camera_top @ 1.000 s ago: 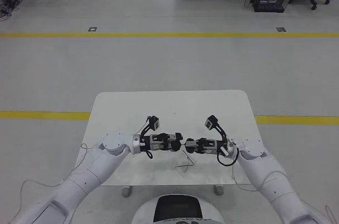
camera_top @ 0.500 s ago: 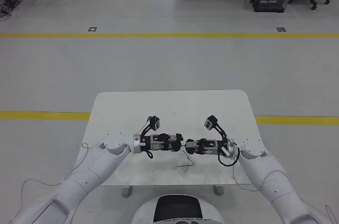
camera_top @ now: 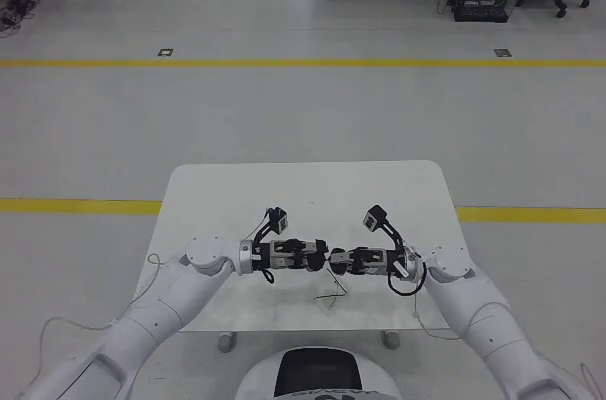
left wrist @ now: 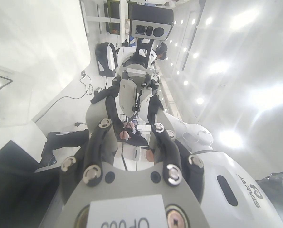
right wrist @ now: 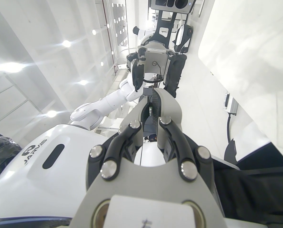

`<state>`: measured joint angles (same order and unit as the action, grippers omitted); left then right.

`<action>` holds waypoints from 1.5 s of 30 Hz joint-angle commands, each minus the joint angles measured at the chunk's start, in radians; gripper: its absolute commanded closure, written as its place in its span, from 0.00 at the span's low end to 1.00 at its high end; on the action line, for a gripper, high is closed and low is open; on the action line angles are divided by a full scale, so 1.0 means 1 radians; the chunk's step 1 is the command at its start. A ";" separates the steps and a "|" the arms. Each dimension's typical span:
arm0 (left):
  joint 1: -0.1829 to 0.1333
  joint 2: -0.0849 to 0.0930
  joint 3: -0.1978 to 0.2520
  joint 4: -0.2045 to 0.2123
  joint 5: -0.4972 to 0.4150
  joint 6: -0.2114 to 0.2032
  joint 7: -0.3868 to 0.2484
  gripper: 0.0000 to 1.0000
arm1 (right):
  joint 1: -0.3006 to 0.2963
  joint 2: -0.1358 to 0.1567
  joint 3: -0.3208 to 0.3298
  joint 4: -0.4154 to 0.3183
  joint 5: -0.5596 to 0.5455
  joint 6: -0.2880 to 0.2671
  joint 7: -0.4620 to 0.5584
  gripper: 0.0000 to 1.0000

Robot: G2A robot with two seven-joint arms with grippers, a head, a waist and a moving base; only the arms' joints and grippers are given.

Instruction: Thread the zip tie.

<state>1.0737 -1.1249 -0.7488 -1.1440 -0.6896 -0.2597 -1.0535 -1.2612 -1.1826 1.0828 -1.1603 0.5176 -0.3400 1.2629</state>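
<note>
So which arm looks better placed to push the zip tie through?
Probably the right arm: the right gripper is shut on the zip tie and points straight at the left gripper, so a short push might feed it.

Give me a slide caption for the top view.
Left pincer and right pincer face tip to tip over the white table, a thin black strand lying on it nearby.

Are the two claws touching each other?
Cannot tell. In the top view the left claw and right claw sit tip to tip with no clear gap, but too small to judge. Neither wrist view shows contact plainly.
</note>
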 commanded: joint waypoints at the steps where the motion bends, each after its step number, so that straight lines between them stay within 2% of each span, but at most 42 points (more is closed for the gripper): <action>1: 0.000 -0.001 0.000 0.002 -0.002 -0.001 -0.001 0.75 | 0.000 0.000 -0.001 0.001 0.001 0.000 -0.002 1.00; 4: -0.001 -0.002 -0.001 0.006 -0.006 -0.002 -0.005 0.78 | 0.001 0.000 -0.002 0.005 0.002 0.000 -0.006 1.00; 6: -0.001 -0.002 -0.001 0.008 -0.006 -0.002 -0.009 0.85 | 0.002 0.000 -0.003 0.010 0.003 0.000 -0.007 1.00; 8: -0.002 -0.002 -0.001 0.009 -0.006 -0.002 -0.012 0.88 | 0.003 -0.001 -0.004 0.013 0.004 0.000 -0.010 1.00; 14: 0.000 -0.003 -0.001 0.009 -0.005 -0.004 -0.017 0.92 | 0.002 0.000 -0.004 0.016 0.001 0.000 -0.024 1.00; 25: 0.002 -0.004 -0.003 0.002 0.002 -0.004 -0.021 0.91 | 0.002 -0.001 -0.007 0.024 0.008 0.000 -0.035 1.00; 30: 0.004 -0.004 -0.003 0.001 0.005 -0.004 -0.023 0.87 | 0.005 -0.001 -0.010 0.030 0.006 0.000 -0.040 1.00; 45: 0.005 -0.005 -0.003 0.001 0.008 -0.001 -0.024 0.87 | 0.010 -0.004 -0.022 0.037 -0.009 0.000 -0.067 1.00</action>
<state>1.0784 -1.1303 -0.7521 -1.1431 -0.6816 -0.2612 -1.0773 -1.2510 -1.1861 1.0611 -1.1233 0.5084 -0.3400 1.1969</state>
